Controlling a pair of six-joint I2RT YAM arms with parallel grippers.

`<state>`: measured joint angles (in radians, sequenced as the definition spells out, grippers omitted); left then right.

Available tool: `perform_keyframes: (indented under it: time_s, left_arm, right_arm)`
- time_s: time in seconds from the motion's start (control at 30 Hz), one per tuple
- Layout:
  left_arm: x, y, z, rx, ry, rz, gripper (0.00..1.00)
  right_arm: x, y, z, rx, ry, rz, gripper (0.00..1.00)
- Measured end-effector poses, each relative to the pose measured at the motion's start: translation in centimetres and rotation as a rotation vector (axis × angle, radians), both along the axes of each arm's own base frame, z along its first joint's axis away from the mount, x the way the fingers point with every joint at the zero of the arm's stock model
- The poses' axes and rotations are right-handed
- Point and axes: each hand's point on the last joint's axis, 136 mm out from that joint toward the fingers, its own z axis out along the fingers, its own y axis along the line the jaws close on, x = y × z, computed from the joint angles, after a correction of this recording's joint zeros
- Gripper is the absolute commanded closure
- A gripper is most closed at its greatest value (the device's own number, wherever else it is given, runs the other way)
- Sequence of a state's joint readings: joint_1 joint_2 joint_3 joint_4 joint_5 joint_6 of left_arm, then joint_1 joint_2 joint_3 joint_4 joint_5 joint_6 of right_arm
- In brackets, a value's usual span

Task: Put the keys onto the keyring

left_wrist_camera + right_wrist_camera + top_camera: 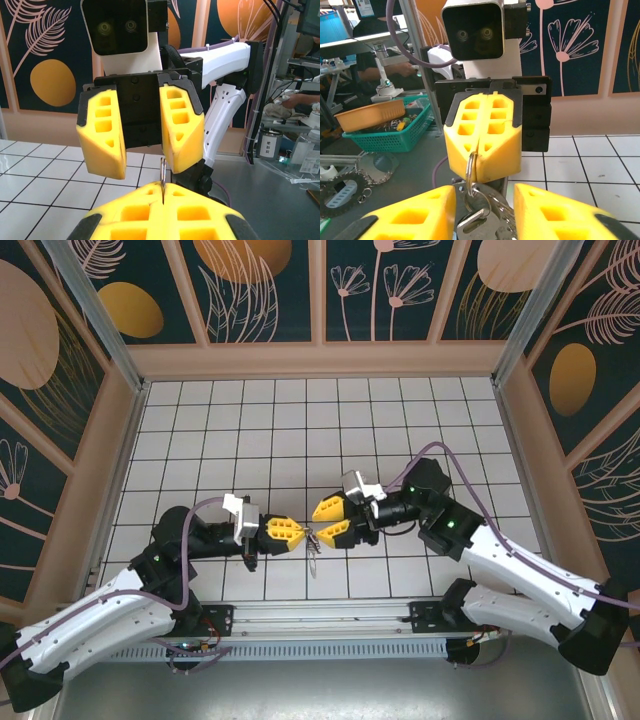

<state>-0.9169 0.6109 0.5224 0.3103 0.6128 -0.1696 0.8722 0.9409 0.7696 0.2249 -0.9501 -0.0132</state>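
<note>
My left gripper is shut on the keyring, a thin silver ring that sticks out of its closed yellow fingers. In the left wrist view the keyring shows edge on, just above my left gripper. Silvery keys hang from the ring's lower part and lie between the spread fingers of my right gripper, which is open and touches nothing that I can see. From above, my right gripper faces the left one closely, and the keys dangle below the two.
The white tiled floor spreads behind both arms, boxed in by patterned walls. Off the table, a teal basket with an orange bowl sits at the left of the right wrist view. The right arm's white link crosses behind.
</note>
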Motion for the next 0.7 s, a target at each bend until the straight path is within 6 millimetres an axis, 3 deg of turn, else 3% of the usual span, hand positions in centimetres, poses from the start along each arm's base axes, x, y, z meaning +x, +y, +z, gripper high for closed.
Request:
perform_keyframes:
  time_s: [0.07,0.37,0.5,0.7]
  left_arm:
    - [0.01,-0.01,-0.02,0.001,0.000,0.000,1.00]
    - [0.45,-0.23,-0.34,0.010,0.010,0.016,1.00]
    - [0.60,-0.29,-0.44,0.013,0.013,0.021,1.00]
    - [0.98,-0.32,-0.85,0.031,0.024,0.041,1.00]
  right_arm:
    - [0.12,0.16,-0.13,-0.002,0.002,0.001,0.77]
    - [0.14,0.54,-0.75,-0.018,0.011,0.011,0.77]
    - [0.01,0.61,-0.81,-0.019,0.005,0.015,0.98]
    - [0.41,0.71,-1.06,-0.038,-0.011,-0.018,1.00]
